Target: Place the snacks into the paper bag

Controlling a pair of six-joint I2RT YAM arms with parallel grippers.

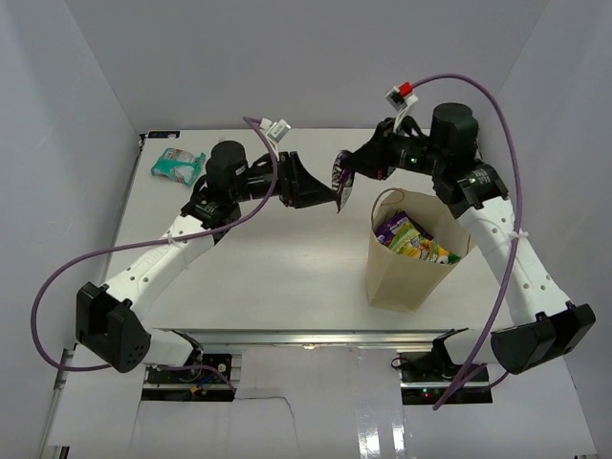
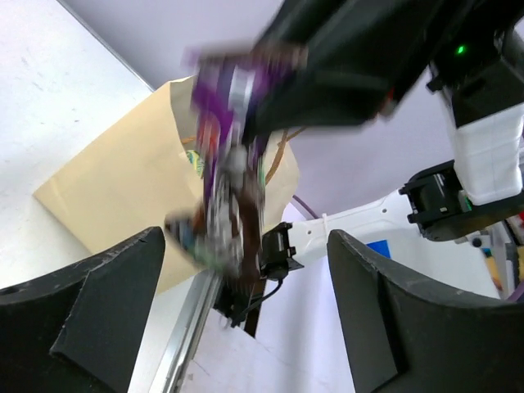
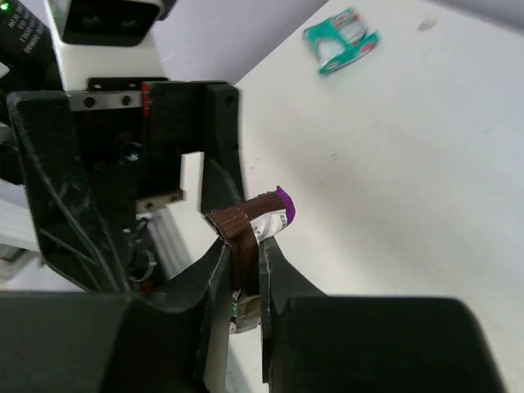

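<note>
Well out to the left of both sets of jaws, the teal-white bag lies flat on the white table, on its own near the far corner. The right wrist camera picks it up too, far beyond its own fingertips.

The left arm runs from its base up and to the right, elbow bent, wrist turned so the left gripper points across at the other arm. Its jaws stand wide apart. From the left wrist camera both black fingers sit low in the picture with a broad gap between them, and neither touches anything.

In that gap hangs the small brown and purple bar, a glossy crumpled wrapper, brown in the body with a purple end. It is blurred from the left wrist camera, and the overhead view gives only a dark sliver. The right wrist camera shows it sharply, with the brown part folded and squeezed.

The right arm climbs from its base, bends at a high elbow and reaches back left, meeting the left arm nose to nose. The right gripper is pinched narrow on the bar's upper end, with the purple tip poking out past the fingertips.

Down and to the right of the right jaws, the paper bag stands upright and open-mouthed. The overhead view looks inside, where a green-yellow bag shows.
</note>
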